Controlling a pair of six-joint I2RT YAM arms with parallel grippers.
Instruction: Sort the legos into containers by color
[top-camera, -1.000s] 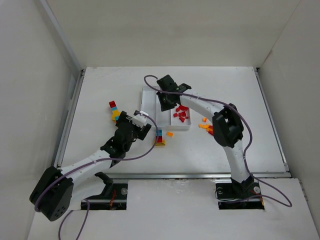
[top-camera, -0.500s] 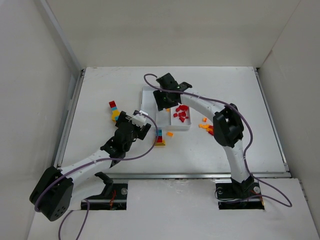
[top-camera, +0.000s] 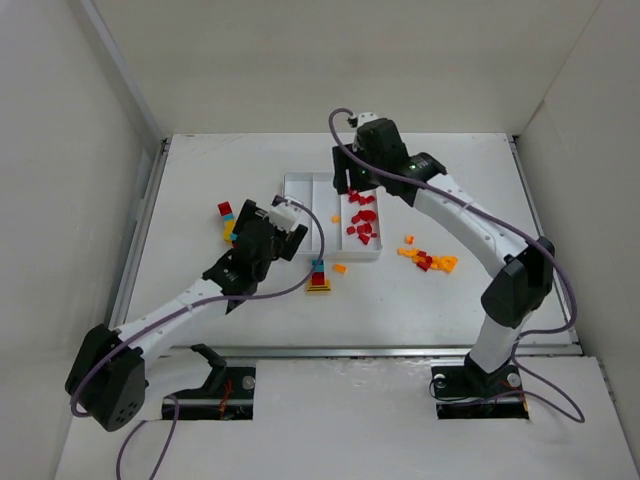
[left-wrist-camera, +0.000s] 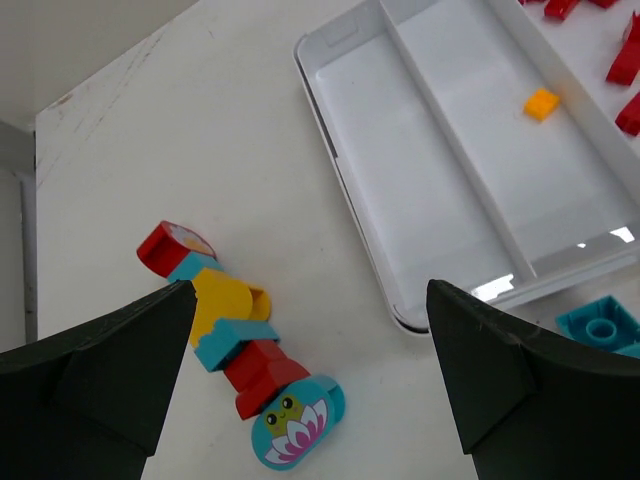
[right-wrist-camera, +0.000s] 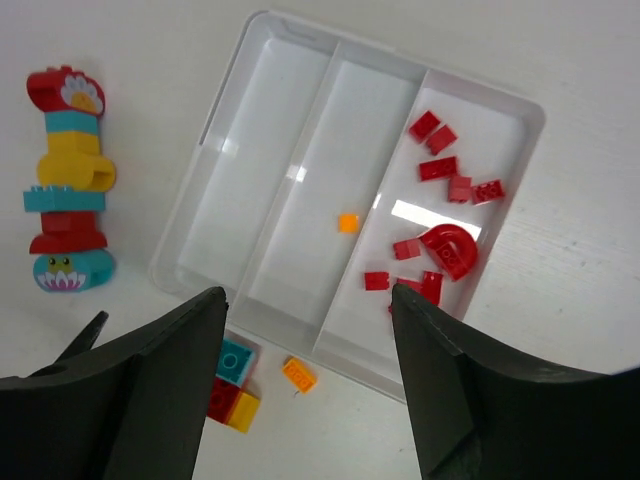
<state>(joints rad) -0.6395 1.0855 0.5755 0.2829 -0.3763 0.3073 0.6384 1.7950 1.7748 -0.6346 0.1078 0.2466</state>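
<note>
Left gripper (left-wrist-camera: 308, 285) and right gripper (right-wrist-camera: 305, 291) both agape, empty; orange-red lego heap (top-camera: 428, 260) beside tray (top-camera: 300, 195) (overhead view only)

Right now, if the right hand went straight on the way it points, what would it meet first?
Probably the white tray's middle compartment, on bare floor near the lone orange brick. The right hand is open above it, but the depth is unclear.

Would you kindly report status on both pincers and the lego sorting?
Left pincer open, empty. Right pincer open, empty, above tray. Red legos in one end compartment, one orange lego in middle. Mixed stack unsorted beside tray.
</note>
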